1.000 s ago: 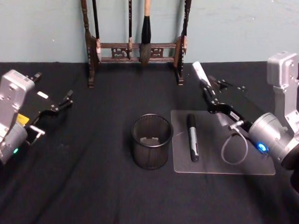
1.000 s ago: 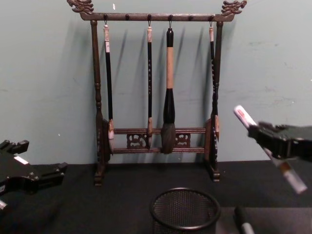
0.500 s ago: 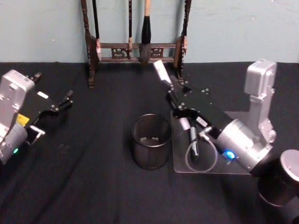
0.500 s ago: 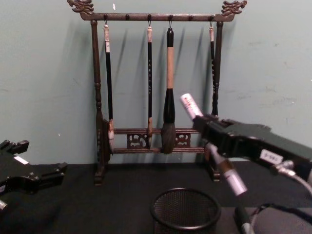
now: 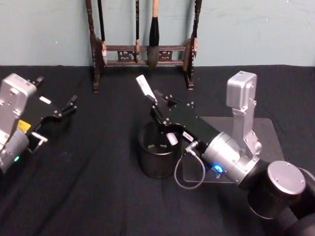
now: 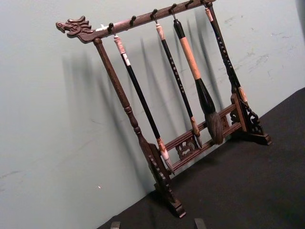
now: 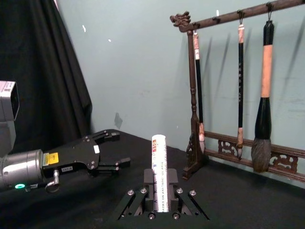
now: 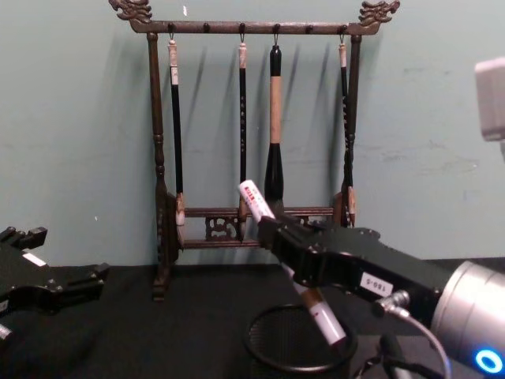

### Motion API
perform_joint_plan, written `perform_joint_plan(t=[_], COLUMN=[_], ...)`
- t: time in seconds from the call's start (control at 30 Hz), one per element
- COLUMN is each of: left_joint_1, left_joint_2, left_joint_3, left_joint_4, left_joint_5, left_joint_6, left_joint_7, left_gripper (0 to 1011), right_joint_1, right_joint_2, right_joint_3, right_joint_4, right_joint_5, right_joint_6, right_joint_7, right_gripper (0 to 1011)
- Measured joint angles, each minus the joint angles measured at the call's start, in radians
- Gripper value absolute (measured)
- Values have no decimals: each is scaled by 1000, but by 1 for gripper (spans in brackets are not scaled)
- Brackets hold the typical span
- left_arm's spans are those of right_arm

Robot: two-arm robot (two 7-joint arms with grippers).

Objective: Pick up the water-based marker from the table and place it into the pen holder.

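My right gripper (image 5: 159, 112) is shut on a white water-based marker (image 5: 146, 90) and holds it tilted over the pen holder (image 5: 151, 167), a round black mesh cup in the middle of the black table. In the chest view the marker (image 8: 254, 197) slants down through the gripper (image 8: 290, 254), and its lower end hangs at the mouth of the pen holder (image 8: 260, 347). The right wrist view shows the marker (image 7: 159, 162) clamped between the fingers. My left gripper (image 5: 55, 91) rests open and idle at the table's left (image 8: 59, 257).
A dark wooden brush rack (image 5: 145, 49) with hanging brushes stands at the back against the wall (image 8: 260, 225). A clear plate (image 5: 266, 138) lies right of the cup under my right arm. The end of a black marker (image 8: 388, 345) shows on it.
My right gripper has carried the white marker leftward from above the clear plate to above the pen holder. The marker's lower end has come down to the cup's mouth. The left arm has not moved.
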Motion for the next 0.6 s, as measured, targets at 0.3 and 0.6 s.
perform_joint_plan(t=[0.3,0.6], left_joint_1=[0,0], left_joint_2=[0,0], left_joint_3=[0,0], left_joint_4=[0,0], left_joint_5=[0,0], left_joint_6=[0,0], left_joint_7=[0,0], left_gripper=[1001,1001], right_joint_1=[11,13], right_joint_2=[-11,-18], right_joint_3=[-20,-28], right_joint_4=[28,38], right_joint_5=[-19,-42], right_joint_6=[-1,-1], right_joint_7=[-17,-35], right_gripper=[170,170])
